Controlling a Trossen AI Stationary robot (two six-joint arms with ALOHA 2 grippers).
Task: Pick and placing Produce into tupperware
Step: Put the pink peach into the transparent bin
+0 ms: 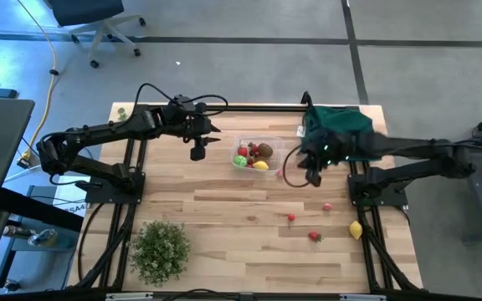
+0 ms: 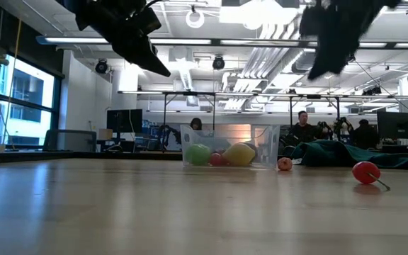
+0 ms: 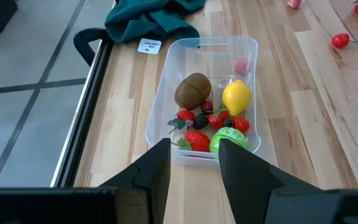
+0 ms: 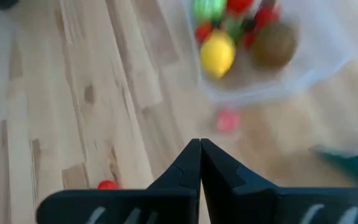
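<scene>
Step in hand: between picks, I judge; several pieces already lie in the tub, more wait on the tabletop, and neither gripper holds anything.
Tupperware (image 1: 268,156): clear tub near the middle of the tabletop's far edge, just beside the dark green cloth (image 1: 339,125) at the far right corner.
Produce inside: a brown kiwi (image 3: 192,90), a lemon (image 3: 235,98), a green ball (image 3: 227,141) and small red pieces, bunched at the tub's left end.
Produce outside: a pink piece (image 4: 227,120) just beside the tub's right end; three small red fruits (image 1: 291,218) and a second lemon (image 1: 356,230) toward the near right corner.
Left gripper (image 1: 198,150): raised over the table just left of the tub, fingers parted with nothing between them.
Right gripper (image 1: 311,174): raised just right of the tub, fingers pressed together, empty.
Next move: probably the right arm's, since the loose pieces lie on its side; it must part its fingers, descend over one piece such as the pink one, and close on it.
Risk: the small round pieces may roll when nudged.
</scene>
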